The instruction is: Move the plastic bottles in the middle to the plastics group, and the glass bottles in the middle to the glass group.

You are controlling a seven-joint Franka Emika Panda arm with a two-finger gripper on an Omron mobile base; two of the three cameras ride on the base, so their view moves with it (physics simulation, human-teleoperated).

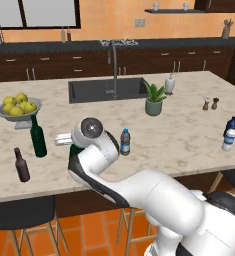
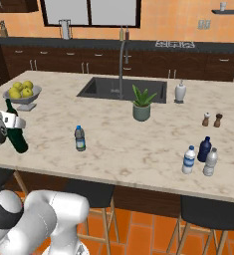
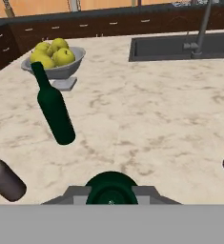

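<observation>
Both base views look forward and down from behind the arm, left and right, sharing the marble island (image 1: 189, 135), sink (image 1: 106, 89) and potted plant (image 2: 141, 105). The hand view sits low and close over the counter, facing the fruit bowl (image 3: 54, 66).

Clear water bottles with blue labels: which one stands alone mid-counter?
The blue-capped clear water bottle, by itself in front of the potted plant; the other bottle stands beside the deep-blue bottle at the right.
</observation>
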